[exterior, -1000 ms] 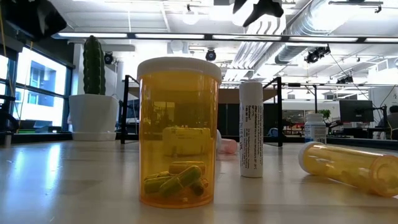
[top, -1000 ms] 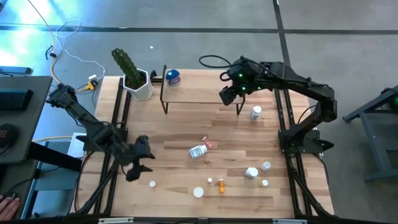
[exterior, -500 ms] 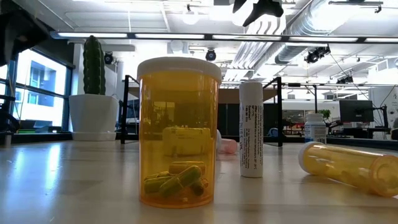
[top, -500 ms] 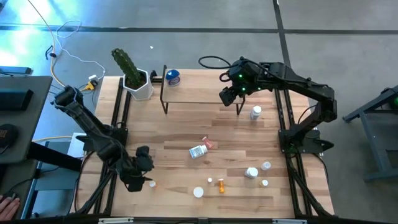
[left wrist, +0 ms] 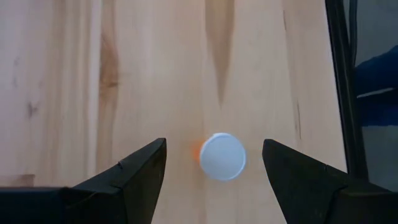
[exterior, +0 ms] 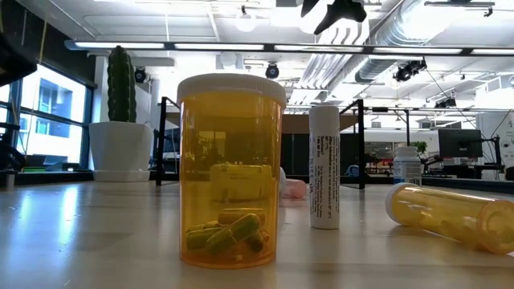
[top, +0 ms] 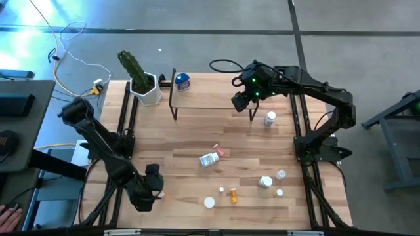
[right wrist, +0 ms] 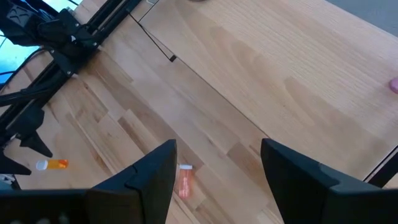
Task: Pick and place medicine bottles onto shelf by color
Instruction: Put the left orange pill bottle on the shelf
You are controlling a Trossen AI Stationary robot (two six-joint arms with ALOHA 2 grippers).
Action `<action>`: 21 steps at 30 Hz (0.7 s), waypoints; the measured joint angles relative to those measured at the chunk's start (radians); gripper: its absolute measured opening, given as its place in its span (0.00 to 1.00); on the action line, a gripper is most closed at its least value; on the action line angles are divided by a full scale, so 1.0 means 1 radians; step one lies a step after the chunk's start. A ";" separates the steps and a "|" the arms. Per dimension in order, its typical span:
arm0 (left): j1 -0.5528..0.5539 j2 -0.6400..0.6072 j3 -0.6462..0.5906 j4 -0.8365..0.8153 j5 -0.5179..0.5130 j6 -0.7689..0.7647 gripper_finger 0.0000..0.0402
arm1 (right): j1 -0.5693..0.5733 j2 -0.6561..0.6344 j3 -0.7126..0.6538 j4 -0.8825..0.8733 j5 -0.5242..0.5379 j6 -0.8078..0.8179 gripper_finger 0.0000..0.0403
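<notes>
My left gripper (top: 152, 187) hangs open near the table's near left corner, pointing down. In the left wrist view its fingers stand either side of a small upright orange bottle with a white cap (left wrist: 222, 156) without touching it. My right gripper (top: 241, 103) waits open above the right end of the shelf (top: 210, 98). A blue bottle (top: 182, 81) stands on the shelf's left end. Several white, orange and pink bottles lie scattered on the table's near half: a pink one (top: 218, 151), a labelled one on its side (top: 209, 159), an orange one (top: 233, 195).
A cactus in a white pot (top: 141, 82) stands left of the shelf. A white bottle (top: 270, 118) stands just right of the shelf's leg. In the low view a large orange bottle (exterior: 230, 168) and a white tube (exterior: 324, 167) stand close to the camera.
My left gripper has moved toward the table's near edge and come down over the white-capped orange bottle, staying open. The right arm and the bottles have kept still.
</notes>
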 joint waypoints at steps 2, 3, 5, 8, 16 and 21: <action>-0.005 0.017 0.000 0.017 0.001 0.000 0.63 | 0.000 0.000 0.000 0.000 0.000 0.000 0.56; -0.006 0.026 0.000 0.023 0.001 0.000 0.63 | 0.000 0.000 0.000 0.000 0.000 0.000 0.56; -0.006 0.041 0.000 0.023 0.001 -0.001 0.63 | 0.000 0.000 0.000 0.000 0.000 0.000 0.56; -0.005 0.065 0.000 0.023 -0.001 -0.011 0.63 | 0.000 0.000 0.000 0.000 0.000 0.000 0.56; -0.005 0.094 0.000 0.030 -0.005 -0.033 0.56 | 0.000 0.000 0.000 -0.001 0.000 0.000 0.56; -0.005 0.094 0.000 0.031 -0.010 -0.022 0.44 | 0.000 0.000 0.000 -0.001 0.009 0.000 0.56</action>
